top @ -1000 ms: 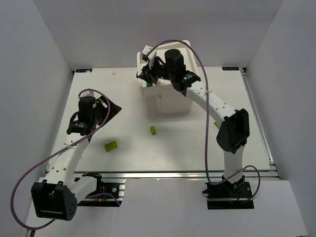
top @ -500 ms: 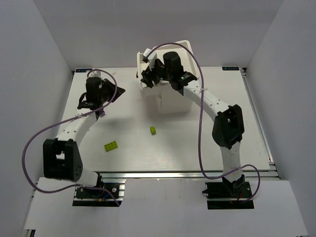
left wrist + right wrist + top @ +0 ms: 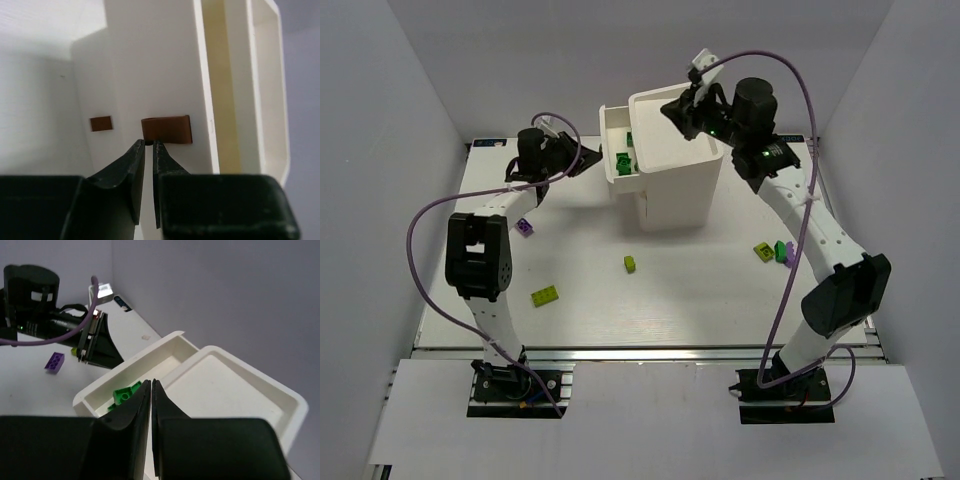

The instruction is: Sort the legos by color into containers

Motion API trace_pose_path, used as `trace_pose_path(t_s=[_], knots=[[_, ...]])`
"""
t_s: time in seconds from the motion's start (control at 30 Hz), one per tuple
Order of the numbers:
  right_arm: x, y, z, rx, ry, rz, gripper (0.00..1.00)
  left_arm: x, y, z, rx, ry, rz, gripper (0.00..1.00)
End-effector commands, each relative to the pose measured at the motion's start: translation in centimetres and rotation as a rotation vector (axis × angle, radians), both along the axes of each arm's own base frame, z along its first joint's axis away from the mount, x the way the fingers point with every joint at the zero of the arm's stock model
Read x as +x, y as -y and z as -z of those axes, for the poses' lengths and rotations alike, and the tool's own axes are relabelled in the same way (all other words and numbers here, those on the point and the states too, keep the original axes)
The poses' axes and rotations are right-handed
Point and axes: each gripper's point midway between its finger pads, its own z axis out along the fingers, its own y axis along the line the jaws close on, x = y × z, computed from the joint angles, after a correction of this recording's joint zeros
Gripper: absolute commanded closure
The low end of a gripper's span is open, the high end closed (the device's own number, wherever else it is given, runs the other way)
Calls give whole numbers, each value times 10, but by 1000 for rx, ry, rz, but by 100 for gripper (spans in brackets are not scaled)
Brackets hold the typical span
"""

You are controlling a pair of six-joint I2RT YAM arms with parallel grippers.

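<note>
Nearest, a lime lego [image 3: 546, 295] lies on the table [image 3: 700, 290], long axis roughly left-right. Farther back the open drawer [image 3: 604, 135] juts left from the cabinet [image 3: 680, 195], green legos [image 3: 623, 160] inside. The left gripper [image 3: 149, 142], slit-narrow, tips at its knob [image 3: 166, 130]; the right gripper [image 3: 151, 382], pinched together and empty, hovers above the cabinet

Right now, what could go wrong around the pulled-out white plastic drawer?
1. Left gripper sits nearly closed at one corner of the small reddish-brown knob on the pulled-out white plastic drawer; it may slip off.
2. Right gripper, shut and empty, hovers over the rim of the tall white cabinet; lowering could knock it.
</note>
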Motion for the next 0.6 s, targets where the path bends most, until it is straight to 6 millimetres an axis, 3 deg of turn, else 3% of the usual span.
trace_pose_path(t_s=[0.0, 0.07, 0.3, 0.57], knots=[[10, 22, -2, 32, -7, 72, 91, -9, 32, -46, -100, 131, 166, 77], [21, 38, 3, 32, -33, 129, 91, -13, 49, -54, -124, 153, 231, 75], [50, 83, 29, 40, -154, 271, 90, -13, 92, -44, -181, 144, 363, 72], [62, 108, 46, 42, -227, 304, 88, -8, 98, -36, -204, 112, 342, 68]])
